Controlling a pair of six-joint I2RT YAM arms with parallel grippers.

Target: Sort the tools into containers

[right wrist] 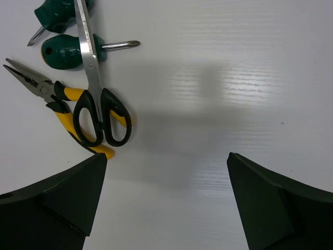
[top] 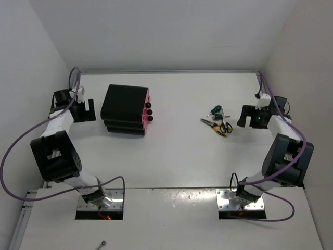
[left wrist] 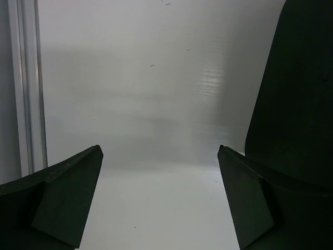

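Tools (top: 219, 121) lie bunched on the table (top: 177, 156) just ahead of the right fingers (right wrist: 57, 208), which stand apart and empty. The scissors (right wrist: 94, 96) cross the pliers (right wrist: 44, 89), with two green screwdrivers (right wrist: 62, 52) beyond. The left fingers (left wrist: 52, 203), also apart and empty, sit beside the black cabinet (top: 124, 104). Its pink drawers (top: 145, 110) face the tools from well apart.

Right wrist view: upper green screwdriver (right wrist: 61, 13) is cut off by the top edge, and so are the scissors (right wrist: 100, 117) blade tips. Scissors cover part of the yellow pliers (right wrist: 46, 89). One pliers handle tip sits partly behind the right hand (right wrist: 166, 164).
Top view: cabinet (top: 124, 107) hides the drawers (top: 146, 110) except a pink strip and the knobs (top: 150, 111). The tools (top: 218, 121) are small but can be told apart.
Left wrist view: a dark shape (left wrist: 296, 94) is cut off at the right edge, can't tell what.
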